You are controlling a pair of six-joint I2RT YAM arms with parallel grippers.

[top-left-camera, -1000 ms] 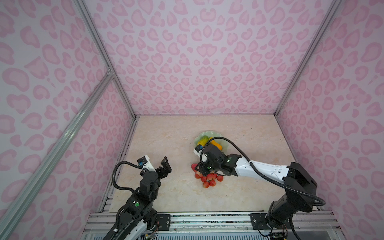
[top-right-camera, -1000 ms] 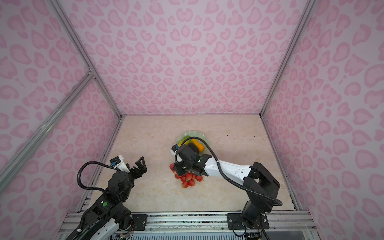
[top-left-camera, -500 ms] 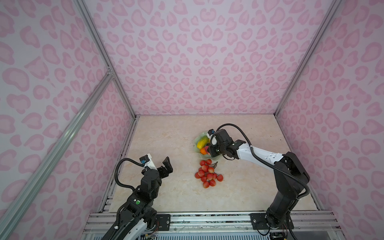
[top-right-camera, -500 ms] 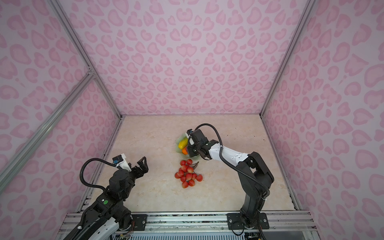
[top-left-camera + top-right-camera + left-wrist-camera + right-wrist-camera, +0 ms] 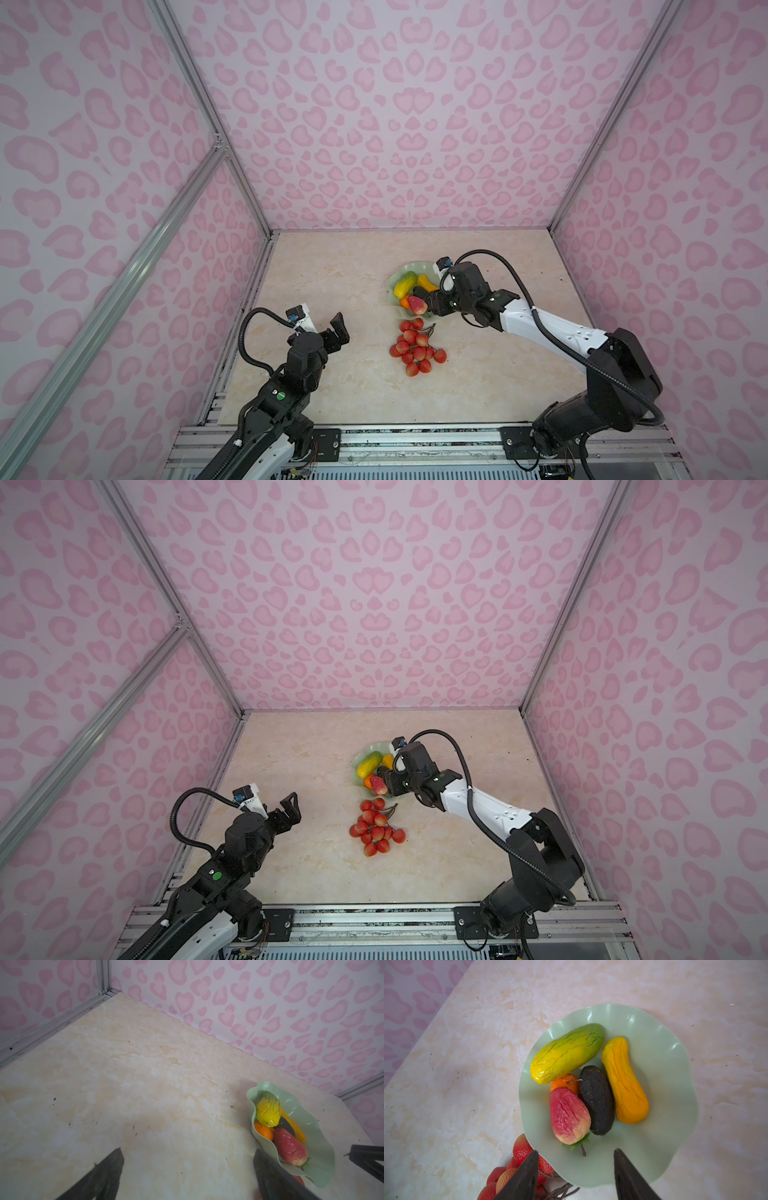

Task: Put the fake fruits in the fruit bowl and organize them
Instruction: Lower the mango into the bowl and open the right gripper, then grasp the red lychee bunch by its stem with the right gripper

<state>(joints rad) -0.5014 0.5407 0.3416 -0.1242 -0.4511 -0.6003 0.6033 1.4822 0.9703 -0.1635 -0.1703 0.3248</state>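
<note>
On the marble table (image 5: 353, 270), centre-right, largest first:

- Right pincer (image 5: 576, 1151): a second ago low at the berry cluster, now above the bowl's near rim, released, nothing in it.
- Left pincer (image 5: 188, 1151): released, empty, idle at near left.
- Bowl (image 5: 675, 1047): mint, wavy rim, holds five fruits.
- Berry cluster (image 5: 415, 348): the only fruit left out, on the table against the bowl's near rim; likely next.
- Green-yellow fruit (image 5: 566, 1053), yellow-orange fruit (image 5: 625, 1082), dark oval (image 5: 597, 1101): side by side.
- Strawberry (image 5: 569, 1115): apparently just dropped in, leaning on the orange (image 5: 563, 1082).

Obstacle: little floor space remains for the wide cluster.
</note>
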